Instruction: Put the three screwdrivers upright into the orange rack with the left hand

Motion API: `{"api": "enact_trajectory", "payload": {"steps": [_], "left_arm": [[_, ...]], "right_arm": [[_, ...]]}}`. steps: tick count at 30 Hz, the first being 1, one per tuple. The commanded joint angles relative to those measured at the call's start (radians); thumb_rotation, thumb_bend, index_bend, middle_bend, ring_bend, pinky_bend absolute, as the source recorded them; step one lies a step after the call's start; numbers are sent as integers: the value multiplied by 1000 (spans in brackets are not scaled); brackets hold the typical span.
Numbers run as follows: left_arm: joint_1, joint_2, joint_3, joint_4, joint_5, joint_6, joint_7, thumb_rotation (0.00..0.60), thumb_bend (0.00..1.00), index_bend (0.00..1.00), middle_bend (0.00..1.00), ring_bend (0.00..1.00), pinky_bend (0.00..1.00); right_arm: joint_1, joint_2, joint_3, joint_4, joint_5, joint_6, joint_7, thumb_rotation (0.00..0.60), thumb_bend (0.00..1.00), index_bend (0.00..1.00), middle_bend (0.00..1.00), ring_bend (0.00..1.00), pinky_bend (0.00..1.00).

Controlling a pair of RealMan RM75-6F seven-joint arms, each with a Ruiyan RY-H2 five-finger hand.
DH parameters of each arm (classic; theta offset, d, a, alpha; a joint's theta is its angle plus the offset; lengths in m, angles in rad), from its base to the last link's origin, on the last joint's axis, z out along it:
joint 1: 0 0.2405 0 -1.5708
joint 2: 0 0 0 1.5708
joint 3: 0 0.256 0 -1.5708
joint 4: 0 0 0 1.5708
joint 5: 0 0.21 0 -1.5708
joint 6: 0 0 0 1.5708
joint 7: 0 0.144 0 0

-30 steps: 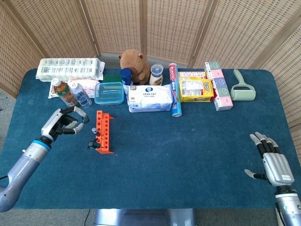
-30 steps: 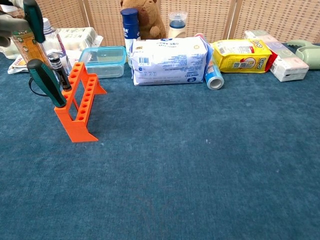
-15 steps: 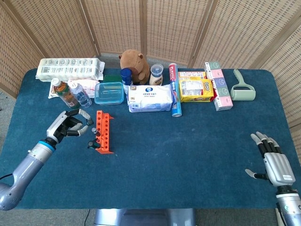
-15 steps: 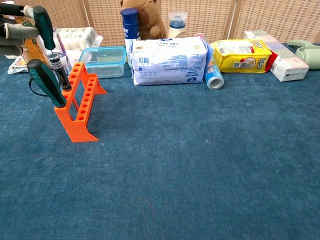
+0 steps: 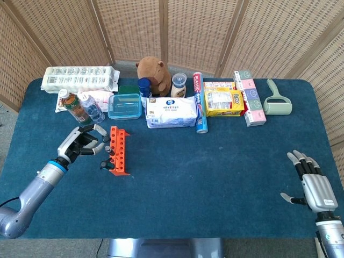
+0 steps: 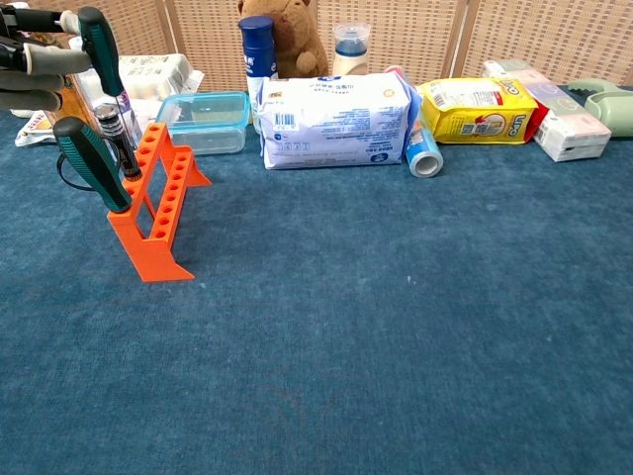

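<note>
The orange rack stands on the blue table left of centre. A green-handled screwdriver leans in its near end, and a black-handled one stands just behind it. My left hand is close to the rack's left side and grips a third green-handled screwdriver roughly upright, shaft pointing down over the rack's far holes. Whether the tip is in a hole is hidden. My right hand is held open above the table's front right, holding nothing.
Behind the rack are two bottles, a clear blue-lidded box and an egg carton. A wipes pack, plush toy, tube can, yellow packet and lint roller line the back.
My left hand has carried the third screwdriver slightly rightward, a little closer to the rack. The right hand has not moved.
</note>
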Motion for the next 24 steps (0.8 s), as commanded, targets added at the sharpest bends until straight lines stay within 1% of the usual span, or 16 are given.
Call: {"api": "enact_trajectory", "payload": {"steps": [1, 9, 15, 24], "left_arm": [[-4, 2, 5, 4, 1, 3, -15, 600, 381, 687, 1000, 1000, 1000], [-11, -5, 22, 35, 11, 15, -69, 600, 380, 687, 1000, 1000, 1000], [-22, -17, 40, 59, 40, 14, -128, 600, 380, 687, 1000, 1000, 1000], [-29, -17, 64, 71, 70, 39, -172, 600, 378, 687, 1000, 1000, 1000]], "right_arm": [[0, 0, 0, 0, -1, 0, 1, 600, 20, 0, 32, 14, 9], [1, -1, 0, 1, 1, -2, -1, 600, 21, 0, 32, 14, 9], [1, -2, 0, 1, 3, -3, -4, 600, 20, 0, 33, 14, 9], [1, -1, 1, 1, 2, -2, 0, 600, 21, 0, 32, 14, 9]]}}
